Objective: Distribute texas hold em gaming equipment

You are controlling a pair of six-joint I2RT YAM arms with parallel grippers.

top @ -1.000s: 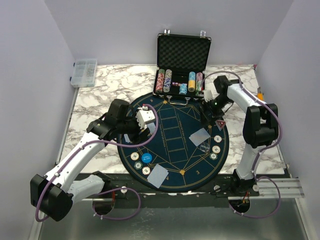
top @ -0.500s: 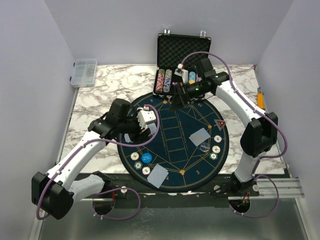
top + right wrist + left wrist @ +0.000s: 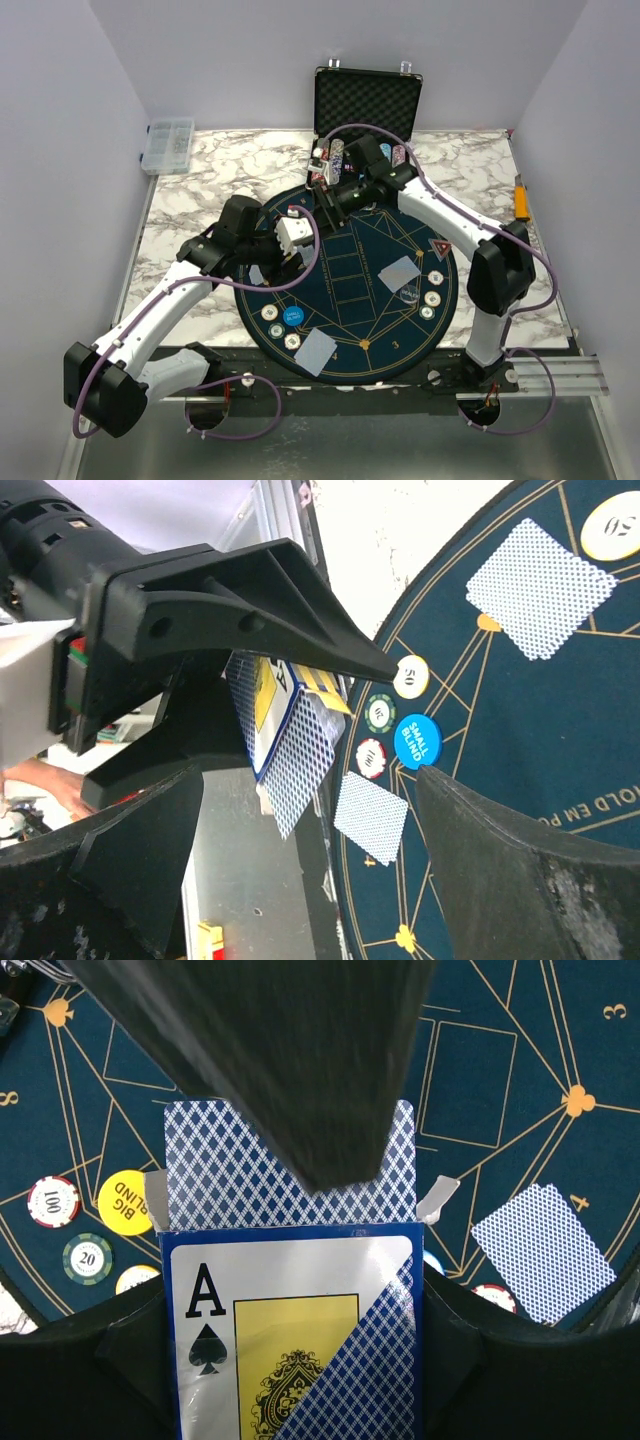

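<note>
My left gripper (image 3: 287, 240) is shut on a blue card box (image 3: 290, 1340) with an ace of spades on its front, and holds it over the mat's left part. Blue-backed cards (image 3: 230, 1175) stick out of the box's open top. My right gripper (image 3: 325, 203) is open right at that box. One of its fingers (image 3: 290, 1060) lies over the protruding cards, and in the right wrist view the box (image 3: 285, 720) sits between its spread jaws. Three single cards (image 3: 402, 272) (image 3: 316, 350) lie face down on the round mat (image 3: 345, 290). Chips (image 3: 270, 313) and a blue small-blind disc (image 3: 292, 317) lie front left. More chips (image 3: 432, 298) lie at the right.
An open black case (image 3: 367, 100) with rows of chips stands at the mat's far edge. A clear compartment box (image 3: 168, 145) sits at the far left of the marble table (image 3: 200, 190). An orange-handled tool (image 3: 521, 197) lies at the right edge.
My right arm has swung left from the right side of the mat, past the case, to the card box. My left gripper has stayed still with the box.
</note>
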